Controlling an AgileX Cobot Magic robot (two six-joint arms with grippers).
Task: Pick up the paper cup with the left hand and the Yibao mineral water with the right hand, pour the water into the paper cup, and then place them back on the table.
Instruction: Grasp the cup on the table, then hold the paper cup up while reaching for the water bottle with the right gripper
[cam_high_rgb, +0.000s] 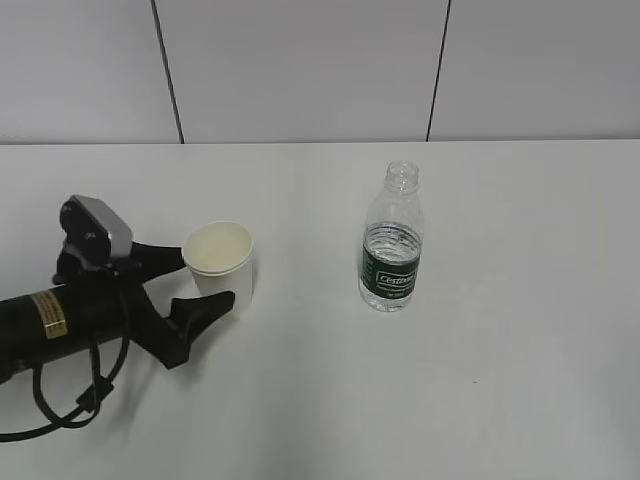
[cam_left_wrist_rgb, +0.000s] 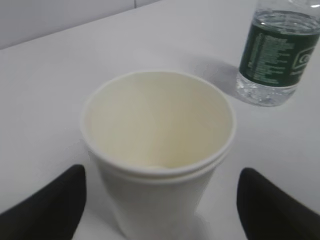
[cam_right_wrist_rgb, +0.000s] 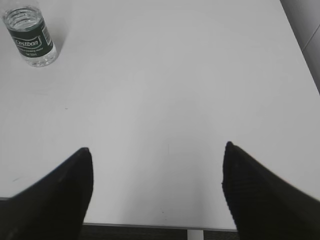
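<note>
Paper cup (cam_high_rgb: 221, 257) stands upright on the white table (cam_high_rgb: 500, 400), left of centre, mouth up, cream inside showing, nothing visible in it. Left hand (cam_high_rgb: 195, 282) lies low along the table from the left edge, yellow sticker on the forearm, grey-white block at the wrist. Its two black fingers are spread apart, one on each side of the cup; in the exterior view the near finger seems to meet the cup's lower wall, the far one sits near the rim. Left wrist view: cup (cam_left_wrist_rgb: 159, 150) fills the centre, a fingertip (cam_left_wrist_rgb: 47, 210) at each lower corner with a visible gap to the cup wall, so no grip. Cup base rests on the table. Yibao mineral water (cam_high_rgb: 392, 243) stands upright to the right of the cup, well apart, uncapped, dark green label facing the camera, water level around the top of the label. Right hand (cam_right_wrist_rgb: 157, 192) is outside the exterior view; its wrist view shows both fingers wide apart over bare table near the front edge, the bottle (cam_right_wrist_rgb: 31, 36) far off at upper left, untouched.
</note>
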